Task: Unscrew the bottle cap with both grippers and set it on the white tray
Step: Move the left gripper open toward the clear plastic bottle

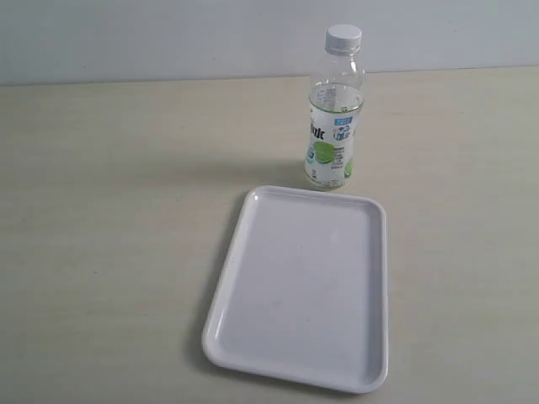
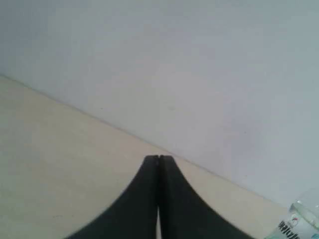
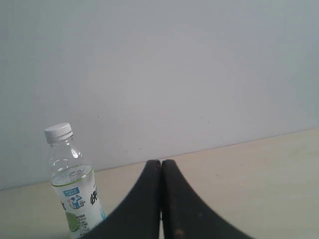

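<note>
Since left gripper (image 2: 159, 158) and right gripper (image 3: 161, 162) sit clenched on nothing, we're at zero: bottle cap (image 1: 344, 35) on bottle (image 1: 334, 126), ahead of both; white tray (image 1: 303, 286) waits.

Pale beige table (image 1: 109, 210) — upright bottle (image 1: 333, 126) just behind the white tray (image 1: 299, 286), apart.

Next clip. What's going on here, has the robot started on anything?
Nothing is being handled yet. The bottle stands upright on the table just past the far edge of the white tray, with its cap on. The left gripper and right gripper are both shut on nothing and clear of the bottle; neither shows in the exterior view.
</note>
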You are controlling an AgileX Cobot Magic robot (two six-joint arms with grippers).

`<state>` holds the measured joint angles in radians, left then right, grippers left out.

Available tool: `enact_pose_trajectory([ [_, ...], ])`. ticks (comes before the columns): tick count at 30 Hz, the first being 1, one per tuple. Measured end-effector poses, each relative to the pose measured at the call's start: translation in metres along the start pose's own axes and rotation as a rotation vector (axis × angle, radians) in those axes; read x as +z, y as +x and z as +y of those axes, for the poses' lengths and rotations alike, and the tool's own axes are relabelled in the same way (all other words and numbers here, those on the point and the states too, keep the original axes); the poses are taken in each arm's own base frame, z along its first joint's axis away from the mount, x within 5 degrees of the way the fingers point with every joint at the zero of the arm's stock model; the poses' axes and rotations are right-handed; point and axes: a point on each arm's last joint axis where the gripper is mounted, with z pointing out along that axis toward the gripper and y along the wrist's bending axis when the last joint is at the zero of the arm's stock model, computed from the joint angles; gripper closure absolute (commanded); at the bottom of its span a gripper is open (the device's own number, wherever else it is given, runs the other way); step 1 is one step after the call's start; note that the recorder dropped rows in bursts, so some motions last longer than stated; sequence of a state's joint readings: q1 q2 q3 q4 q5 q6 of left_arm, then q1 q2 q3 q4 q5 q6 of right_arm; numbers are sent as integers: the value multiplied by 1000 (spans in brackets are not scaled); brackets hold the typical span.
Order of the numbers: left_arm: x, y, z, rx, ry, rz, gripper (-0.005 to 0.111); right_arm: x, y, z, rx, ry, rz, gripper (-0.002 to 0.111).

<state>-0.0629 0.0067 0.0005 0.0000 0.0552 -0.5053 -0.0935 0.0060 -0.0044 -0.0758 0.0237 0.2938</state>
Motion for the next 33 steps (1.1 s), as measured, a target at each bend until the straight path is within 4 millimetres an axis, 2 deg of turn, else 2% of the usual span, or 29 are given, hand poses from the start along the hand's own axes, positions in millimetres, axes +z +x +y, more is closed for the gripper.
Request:
enact_pose_trajectory([
  [6, -1, -9, -5, -34, 59, -102, 107, 0, 0, 0, 0, 0, 0, 108],
  [11, -4, -26, -16, -2, 172, -285, 107, 0, 0, 0, 0, 0, 0, 108],
  [15, 12, -32, -23, 88, 175, -235, 107, 0, 0, 0, 0, 0, 0, 108],
  [17, 45, -44, -33, 167, 143, -99, 107, 0, 0, 0, 0, 0, 0, 108],
  [18, 78, -52, -42, 230, 135, 17, 107, 0, 0, 0, 0, 0, 0, 108],
  [19, 94, -54, -45, 247, 131, 73, 107, 0, 0, 0, 0, 0, 0, 108],
  [20, 139, -54, -49, 308, 120, 218, 107, 0, 0, 0, 0, 0, 0, 108],
  [21, 157, -52, -49, 343, 113, 280, 107, 0, 0, 0, 0, 0, 0, 108],
  [22, 200, -40, -44, 459, 84, 434, 107, 0, 0, 0, 0, 0, 0, 108],
  [23, 217, -31, -38, 537, 69, 506, 107, 0, 0, 0, 0, 0, 0, 108],
  [24, 251, -20, -34, 660, 86, 580, 107, 0, 0, 0, 0, 0, 0, 108],
  [25, 272, -12, -34, 726, 143, 614, 107, 0, 0, 0, 0, 0, 0, 108],
  [28, 315, 7, -58, 757, 531, 658, 107, 0, 0, 0, 0, 0, 0, 108],
  [30, 331, 21, -75, 727, 844, 659, 107, 0, 0, 0, 0, 0, 0, 108],
  [33, 344, 44, -77, 683, 1073, 646, 107, 0, 0, 0, 0, 0, 0, 108],
])
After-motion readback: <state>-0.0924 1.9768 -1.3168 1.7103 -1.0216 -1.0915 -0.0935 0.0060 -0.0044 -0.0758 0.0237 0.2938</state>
